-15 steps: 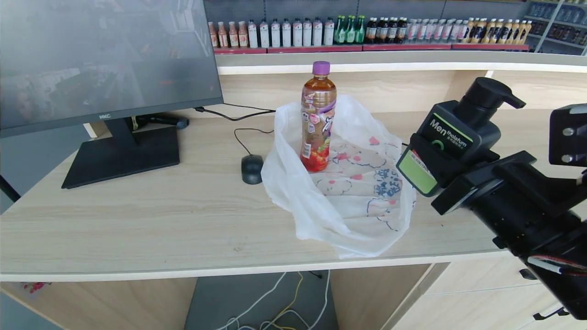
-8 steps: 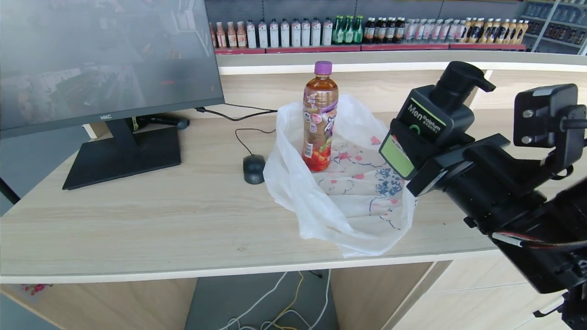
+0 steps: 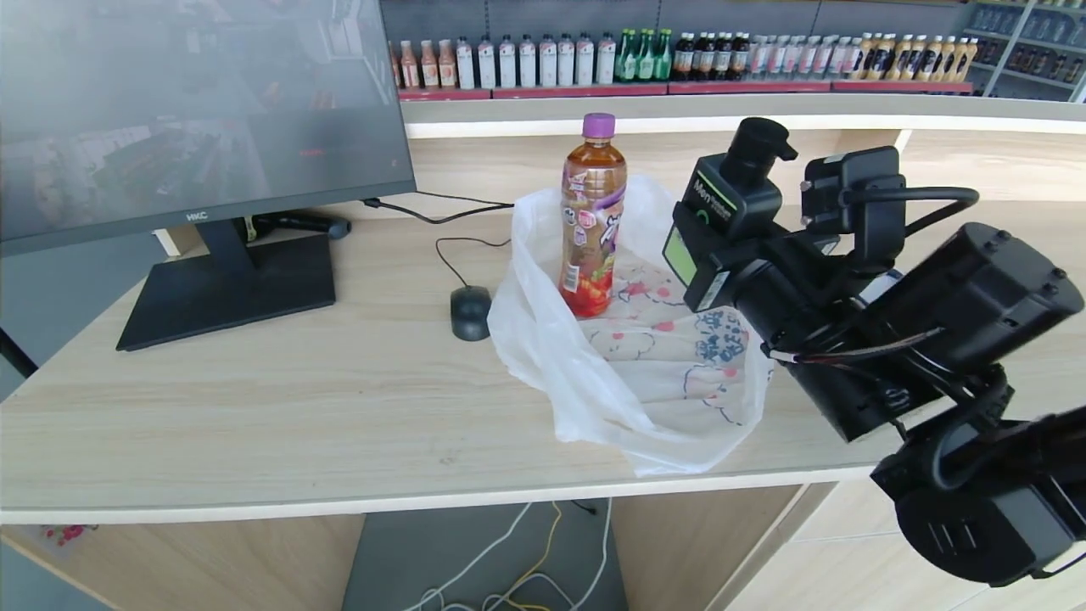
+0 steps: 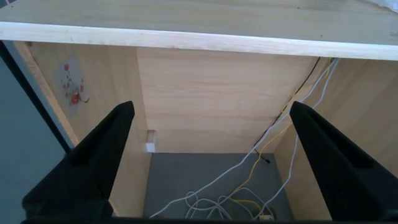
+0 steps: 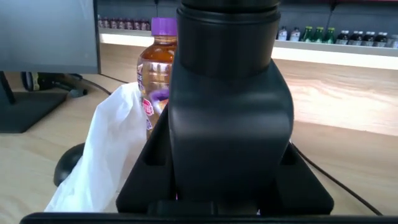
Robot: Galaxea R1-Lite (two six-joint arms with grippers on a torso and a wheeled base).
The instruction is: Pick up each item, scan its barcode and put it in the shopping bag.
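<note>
Pump bottle [image 3: 725, 204], black with a green label panel, is clamped low on its body by the right tool [image 3: 734, 271], whose fingers close against its two sides, and it hangs clear of the tabletop [image 3: 254, 399] above the right edge of the shopping bag [image 3: 551, 356]. Its long axis is close to upright but tilted, the pump head uppermost and leaning toward the robot's right, the base lower and nearer the bag; the spout points to the right, and the green panel faces left toward the tea bottle [image 3: 591, 216]. From the right wrist view the pump bottle [image 5: 230, 118] rises straight out of the right tool [image 5: 230, 199], with the tea bottle [image 5: 158, 81] beyond it. That tea bottle stands upright, purple cap on top, inside the far end of the white plastic bag, which lies slumped on the tabletop with its printed side up. A computer mouse [image 3: 467, 311] sits just beside the bag's left edge, and a monitor [image 3: 195, 110] stands farther left. The left tool [image 4: 211, 109] hangs below the tabletop's front edge, its fingers spread wide with nothing between them, facing loose cables [image 4: 249, 193].
</note>
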